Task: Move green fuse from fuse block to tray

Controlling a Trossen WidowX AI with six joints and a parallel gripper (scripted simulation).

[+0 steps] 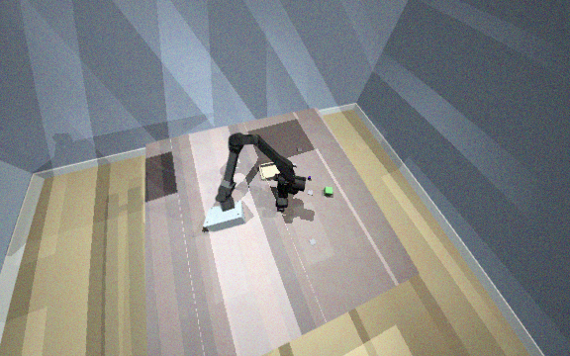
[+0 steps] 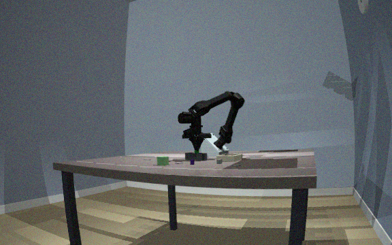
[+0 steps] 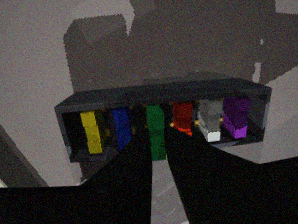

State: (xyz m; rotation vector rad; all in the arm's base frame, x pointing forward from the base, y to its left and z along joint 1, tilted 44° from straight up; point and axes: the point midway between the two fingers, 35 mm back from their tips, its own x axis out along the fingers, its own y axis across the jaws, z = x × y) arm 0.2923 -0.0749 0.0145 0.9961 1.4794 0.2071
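Note:
The dark fuse block (image 2: 190,156) (image 3: 165,93) stands on the table under the wrist. My gripper (image 2: 197,150) (image 3: 156,135) is shut on the green fuse (image 3: 156,125), third from the left in the wrist view. Green shows just above the block's top in the exterior view, and the fuse reaches nearer the wrist camera than its neighbours. Whether its lower end is clear of the slot is hidden. The blue fuse (image 3: 121,125) and the red fuse (image 3: 182,116) sit close beside the fingers. The cream tray (image 1: 268,171) (image 2: 231,158) stands near the block, holding nothing visible.
A yellow fuse (image 3: 91,132), a white fuse (image 3: 210,120) and a purple fuse (image 3: 235,115) also stand in the block. A green cube (image 1: 329,191) (image 2: 162,160), a small purple block (image 1: 309,178) (image 2: 192,162) and a small grey block (image 2: 219,161) lie on the table.

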